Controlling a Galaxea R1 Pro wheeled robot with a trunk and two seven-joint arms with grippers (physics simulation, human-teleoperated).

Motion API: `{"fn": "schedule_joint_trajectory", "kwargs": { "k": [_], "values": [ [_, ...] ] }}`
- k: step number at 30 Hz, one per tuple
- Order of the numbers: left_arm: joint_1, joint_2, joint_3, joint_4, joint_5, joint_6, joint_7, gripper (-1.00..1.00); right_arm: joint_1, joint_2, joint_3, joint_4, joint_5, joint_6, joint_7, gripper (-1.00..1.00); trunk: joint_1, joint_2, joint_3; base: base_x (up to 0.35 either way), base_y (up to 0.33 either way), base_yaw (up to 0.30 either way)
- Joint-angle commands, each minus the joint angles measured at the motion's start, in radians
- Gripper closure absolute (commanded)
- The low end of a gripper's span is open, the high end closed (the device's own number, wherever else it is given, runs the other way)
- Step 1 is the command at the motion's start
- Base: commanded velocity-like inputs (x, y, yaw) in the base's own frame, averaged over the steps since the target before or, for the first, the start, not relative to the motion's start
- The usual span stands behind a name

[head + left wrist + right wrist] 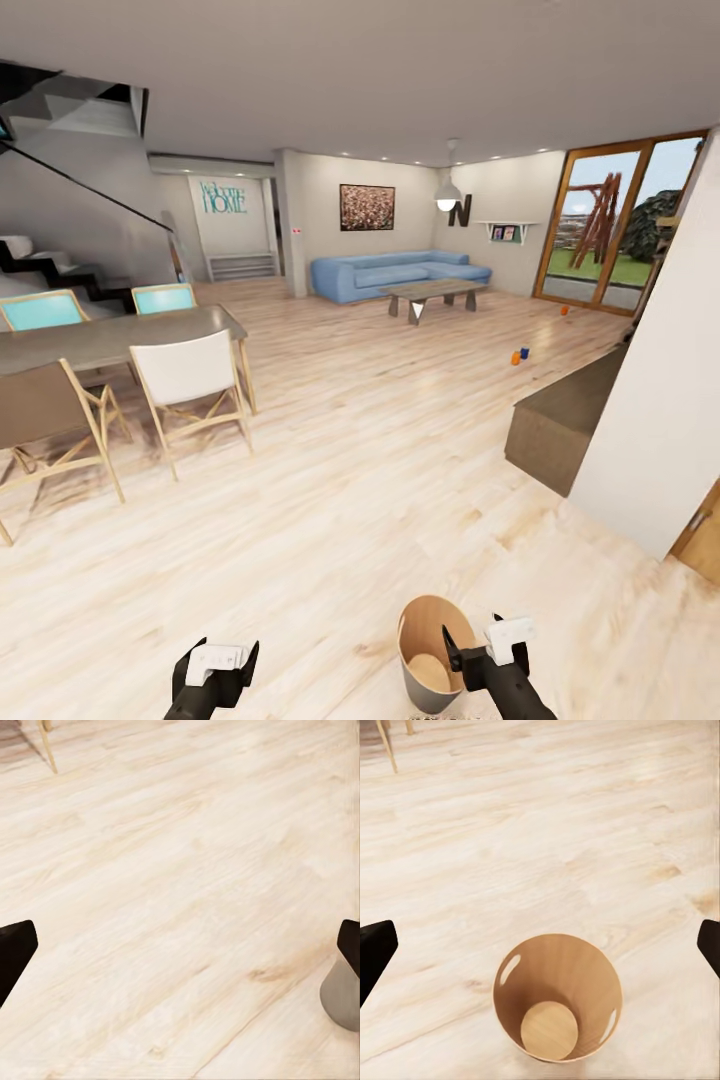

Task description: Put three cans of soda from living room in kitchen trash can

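Note:
The trash can [428, 640] stands upright on the pale wood floor right in front of me, brown inside and holding nothing. My right gripper [487, 646] hangs open just beside its rim, and the trash can [556, 1009] shows from above between the fingers [375, 952]. My left gripper [218, 662] is open over bare floor, with the trash can's grey wall [342, 997] at one side. Far off in the living room, two small soda cans [520, 355] sit close together on the floor. A third can [564, 311] lies nearer the glass doors [610, 230].
A dining table [110, 335] with several chairs [190, 385] stands at the left, stairs behind it. A dark low counter [560, 420] and a white wall [660, 420] jut in at the right. The blue sofa [390, 272] and low grey table [432, 295] sit at the far end.

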Motion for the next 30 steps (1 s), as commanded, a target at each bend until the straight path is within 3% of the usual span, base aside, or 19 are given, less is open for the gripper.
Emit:
{"fn": "schedule_joint_trajectory", "kwargs": {
  "k": [1, 14, 26, 30],
  "values": [
    [0.000, 0.000, 0.000, 0.000, 0.000, 0.000, 0.000, -1.00, 0.000, 0.000, 0.000, 0.000, 0.000, 0.000, 0.000, -1.00, 0.000, 0.000, 0.000, 0.000, 0.000, -0.238],
    [0.000, -0.001, -0.004, 0.001, -0.001, 0.000, 0.001, -1.00, 0.000, 0.001, 0.001, 0.000, 0.000, 0.000, 0.000, -1.00, 0.000, 0.000, 0.000, 0.000, 0.000, -0.233],
    [0.000, -0.001, -0.005, 0.001, -0.003, 0.001, 0.000, -1.00, 0.000, 0.000, 0.001, 0.000, 0.000, 0.001, 0.000, -1.00, 0.000, 0.000, 0.000, 0.000, 0.000, -0.045],
    [0.000, 0.000, -0.005, 0.001, -0.002, 0.001, -0.001, -1.00, -0.007, 0.004, 0.005, -0.002, 0.000, 0.065, -0.002, -1.00, 0.000, 0.000, 0.000, 0.000, 0.000, -0.002]
  ]
}}
